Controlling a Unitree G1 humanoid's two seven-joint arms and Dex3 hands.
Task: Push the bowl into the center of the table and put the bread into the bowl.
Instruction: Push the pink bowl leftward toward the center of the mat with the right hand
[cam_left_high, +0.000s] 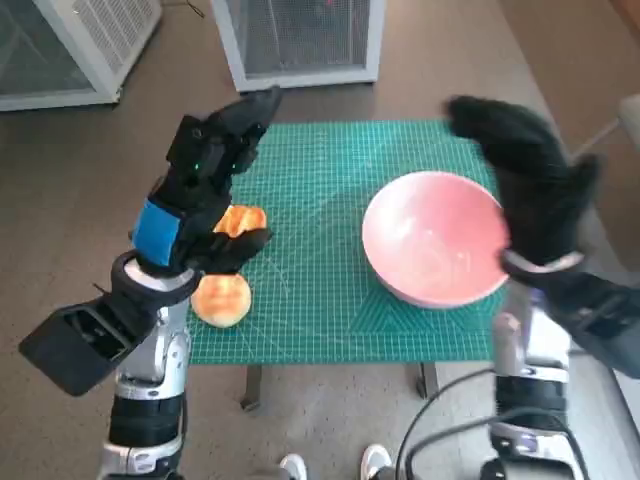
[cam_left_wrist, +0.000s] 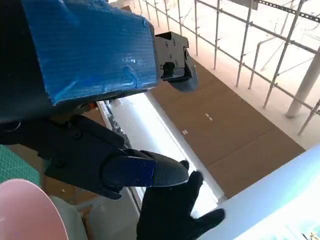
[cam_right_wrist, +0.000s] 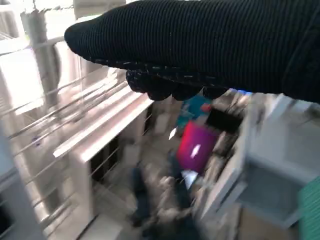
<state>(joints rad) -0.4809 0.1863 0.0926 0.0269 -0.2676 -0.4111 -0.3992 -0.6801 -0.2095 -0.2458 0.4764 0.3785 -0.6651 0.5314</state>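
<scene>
The left robot hand (cam_left_high: 205, 190) is raised, its blue-taped back facing up and its black fingers (cam_left_high: 245, 115) spread apart, reaching toward one o'clock and holding nothing. The pale left forearm (cam_left_high: 150, 390) rises from six o'clock. The right robot hand (cam_left_high: 520, 170), gloved, stands upright with its fingers extended toward eleven o'clock, also holding nothing, above its forearm (cam_left_high: 530, 370).

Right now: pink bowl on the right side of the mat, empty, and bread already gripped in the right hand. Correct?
Not quite. The pink bowl is empty, on the right of the mat, but the bread is under the left hand; the right hand holds nothing, as the head view shows.
</scene>
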